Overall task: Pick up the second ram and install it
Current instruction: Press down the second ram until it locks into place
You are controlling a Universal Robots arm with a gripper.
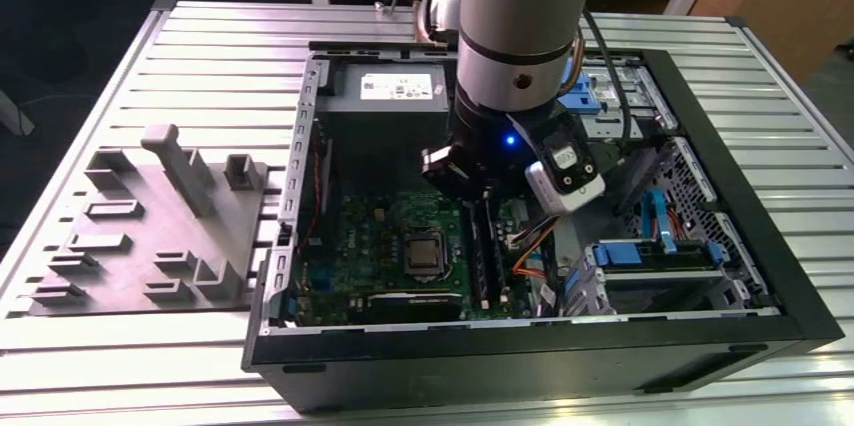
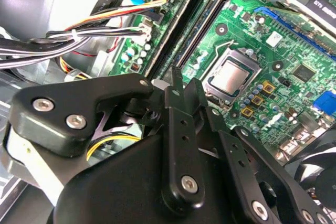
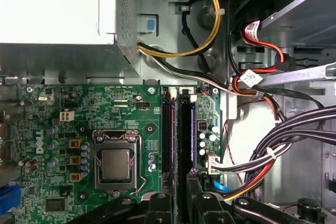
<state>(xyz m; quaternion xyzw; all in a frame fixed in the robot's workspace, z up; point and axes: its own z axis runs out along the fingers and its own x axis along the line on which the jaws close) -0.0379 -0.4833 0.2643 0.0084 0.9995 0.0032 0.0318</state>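
Observation:
My gripper (image 2: 184,84) hangs low inside the open computer case (image 1: 534,342), right over one end of the two long memory slots (image 3: 177,135). Its black fingers (image 2: 176,95) stand slightly apart and I see nothing between them. A thin dark stick with bluish edges, apparently the second ram (image 3: 187,140), looks seated in the slot that runs under the fingers. Whether the neighbouring slot (image 3: 168,135) also holds a stick I cannot tell. The green motherboard (image 3: 105,108) lies flat beneath, and in both wrist views its processor socket (image 2: 231,74) sits beside the slots.
Bundles of black, orange and yellow cables (image 3: 273,150) crowd the side of the slots away from the socket. The silver power supply (image 1: 387,86) is at the case's far end. A grey holder block (image 1: 147,236) lies on the slatted table at the exterior view's left.

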